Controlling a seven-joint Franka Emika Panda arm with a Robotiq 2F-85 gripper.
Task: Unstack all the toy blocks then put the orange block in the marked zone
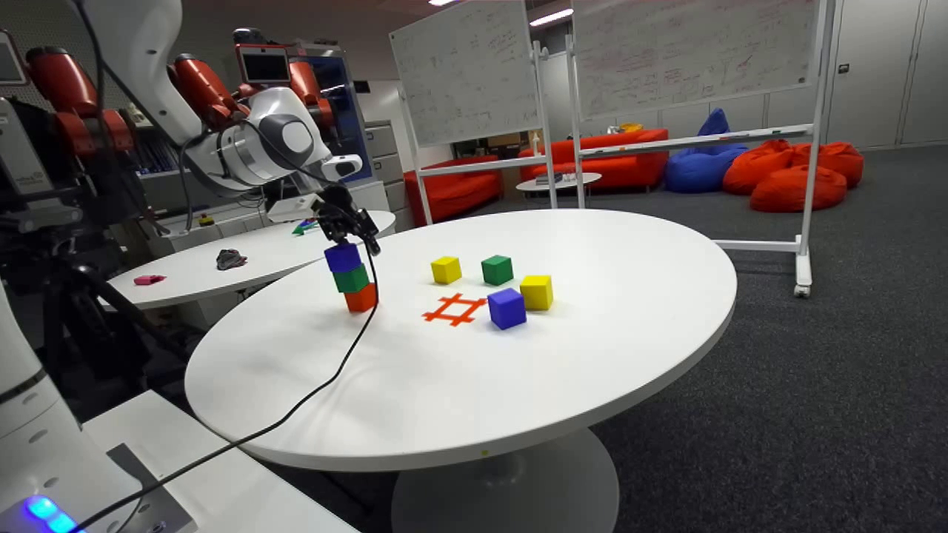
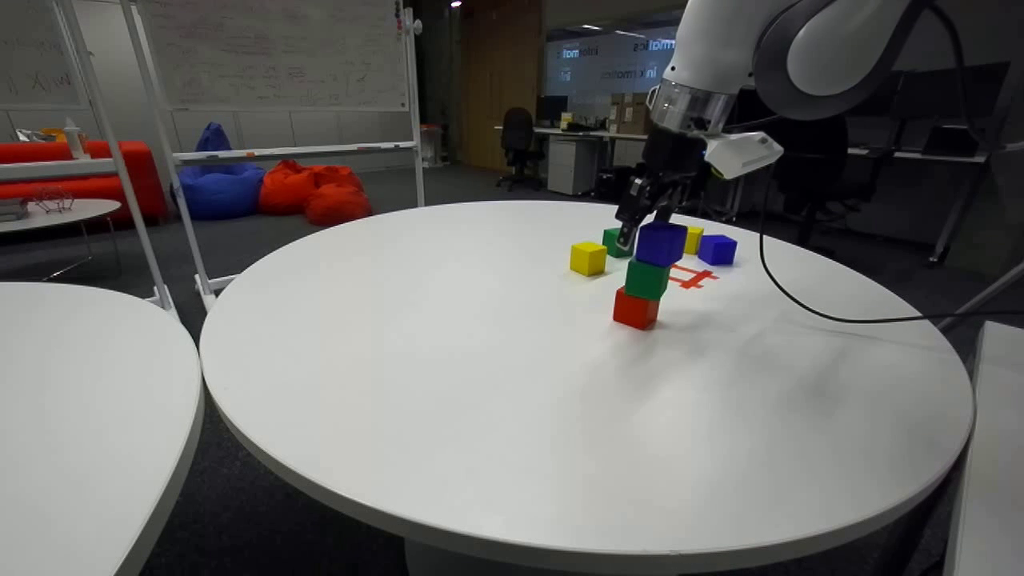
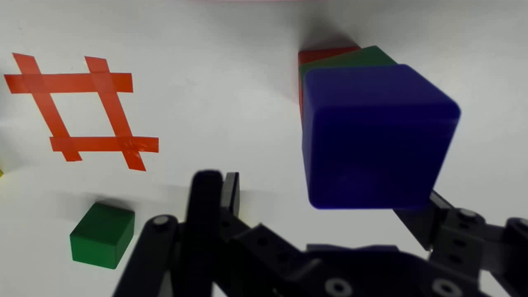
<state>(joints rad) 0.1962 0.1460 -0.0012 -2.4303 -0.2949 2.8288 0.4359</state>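
Observation:
A stack of blocks stands on the white table (image 1: 563, 385). The orange-red block (image 1: 361, 298) (image 2: 636, 310) is at the bottom, a green block (image 1: 351, 280) (image 2: 646, 279) in the middle, and a blue block (image 1: 343, 257) (image 2: 662, 244) (image 3: 379, 136) on top. In the wrist view the layers look slightly turned against each other. My gripper (image 1: 361, 243) (image 2: 644, 228) is open at the top of the stack. In the wrist view the blue block hides part of the right fingertip; I cannot tell whether they touch. The marked zone (image 3: 111, 82) is an orange-red tape square beside the stack.
Loose blocks lie around the zone: a green one (image 1: 497, 270) (image 3: 101, 235), a blue one (image 1: 507, 309) and two yellow ones, one (image 1: 446, 270) farther off and one (image 1: 536, 292) beside the blue. A black cable (image 1: 296, 403) hangs from the arm across the table.

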